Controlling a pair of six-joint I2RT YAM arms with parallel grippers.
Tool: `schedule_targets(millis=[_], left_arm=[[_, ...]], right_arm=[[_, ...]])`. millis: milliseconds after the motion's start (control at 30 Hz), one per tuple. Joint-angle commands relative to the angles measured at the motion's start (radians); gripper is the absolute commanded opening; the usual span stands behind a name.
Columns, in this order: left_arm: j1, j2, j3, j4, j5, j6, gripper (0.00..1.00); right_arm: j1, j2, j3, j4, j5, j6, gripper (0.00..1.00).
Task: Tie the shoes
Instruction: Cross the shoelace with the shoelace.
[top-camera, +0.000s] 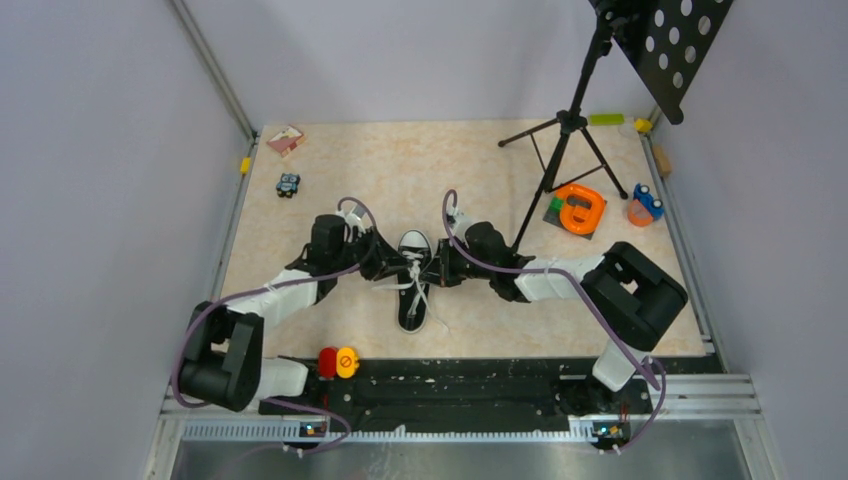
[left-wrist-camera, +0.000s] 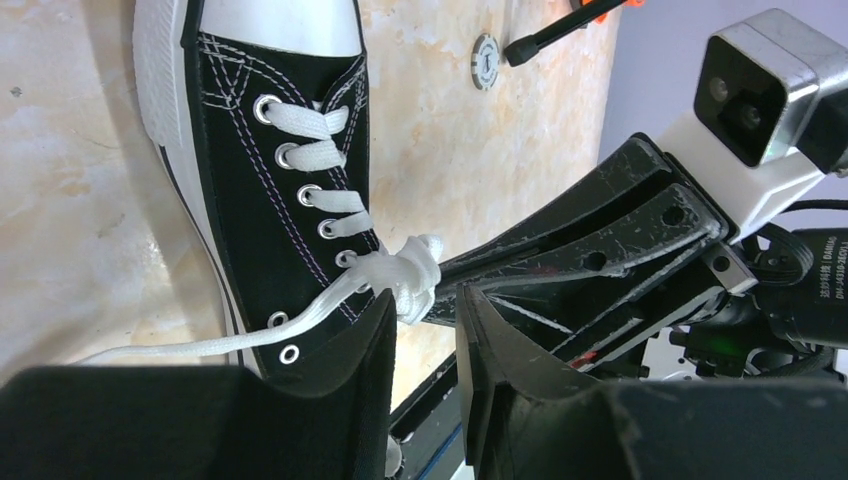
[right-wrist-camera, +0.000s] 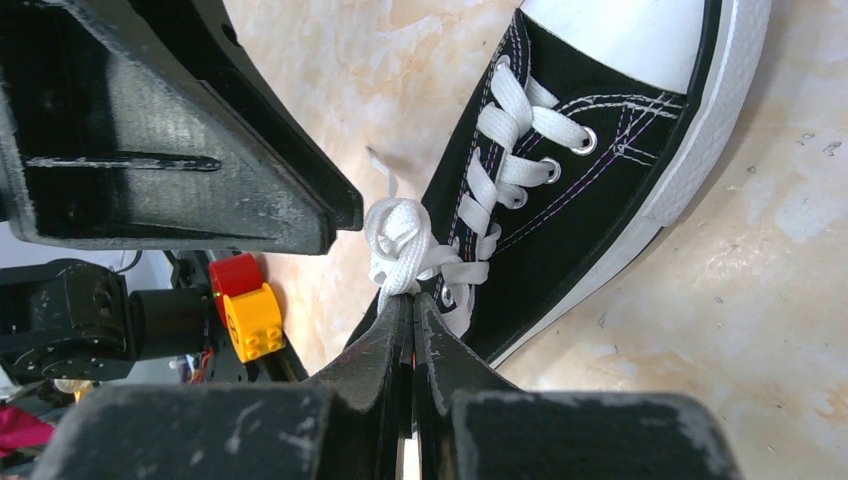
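Observation:
The black shoe (top-camera: 414, 246) with a white toe cap lies mid-table, toe pointing away, between my two grippers. Its white laces (left-wrist-camera: 318, 165) run up the eyelets and bunch into a knot (left-wrist-camera: 412, 272) over the tongue. My left gripper (left-wrist-camera: 425, 312) is nearly shut and still closing, one fingertip (left-wrist-camera: 380, 325) touching the knot. A loose lace end (left-wrist-camera: 180, 346) trails off across the shoe's side. My right gripper (right-wrist-camera: 412, 302) is shut on the lace just below the knot (right-wrist-camera: 398, 240). From above, the left gripper (top-camera: 385, 268) and right gripper (top-camera: 440, 270) flank the shoe.
A black tripod (top-camera: 565, 150) with a perforated plate stands at the back right, beside an orange tape holder (top-camera: 580, 210) and a blue-orange toy (top-camera: 645, 205). A small toy car (top-camera: 288, 184) and pink card (top-camera: 285, 139) lie back left. Red and yellow blocks (top-camera: 337, 362) sit at the near edge.

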Motion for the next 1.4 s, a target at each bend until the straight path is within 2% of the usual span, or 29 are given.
schedule_targets(millis=[0,333,467,633,733,767,833,867,900,967,1067,1167,1267,1367], left_arm=[[0.003,0.043,0.008,0.078,0.017,-0.029,0.32],[0.002,0.131,0.097,0.040,0.051,0.001,0.31],[0.002,0.146,0.087,0.098,0.099,-0.044,0.21],[0.004,0.137,0.062,0.187,0.143,-0.116,0.00],[0.004,0.098,0.096,0.110,0.123,-0.071,0.00],[0.003,0.086,0.122,0.052,0.098,-0.031,0.06],[-0.006,0.064,0.189,-0.105,0.026,0.069,0.32],[-0.015,0.057,0.223,-0.180,-0.022,0.121,0.41],[-0.023,0.054,0.246,-0.223,-0.055,0.164,0.44],[-0.027,0.063,0.277,-0.231,-0.031,0.198,0.44],[-0.027,0.101,0.289,-0.138,0.067,0.185,0.37],[-0.027,0.188,0.295,-0.007,0.157,0.087,0.31],[-0.027,0.283,0.277,0.139,0.213,-0.035,0.19],[-0.028,0.318,0.276,0.156,0.221,-0.060,0.17]], right_arm=[[0.012,-0.010,-0.009,0.027,0.001,-0.018,0.00],[0.013,-0.006,0.002,0.013,-0.007,-0.029,0.00],[0.013,-0.016,0.000,0.003,0.001,-0.032,0.00],[0.013,-0.019,-0.006,0.011,-0.001,-0.033,0.00],[0.013,-0.020,-0.004,0.009,-0.003,-0.040,0.00],[0.013,-0.022,-0.003,0.007,-0.001,-0.041,0.00],[0.012,-0.022,-0.004,0.009,0.000,-0.043,0.00],[0.013,-0.022,-0.006,0.013,-0.001,-0.042,0.00],[0.014,-0.021,-0.008,0.018,-0.001,-0.041,0.00],[0.013,-0.020,-0.010,0.023,-0.005,-0.040,0.00],[0.013,-0.020,-0.014,0.025,-0.006,-0.041,0.00],[0.012,-0.018,-0.021,0.031,-0.003,-0.036,0.00],[0.014,-0.021,-0.021,0.024,-0.001,-0.038,0.00],[0.011,-0.031,-0.019,0.011,0.004,-0.046,0.00]])
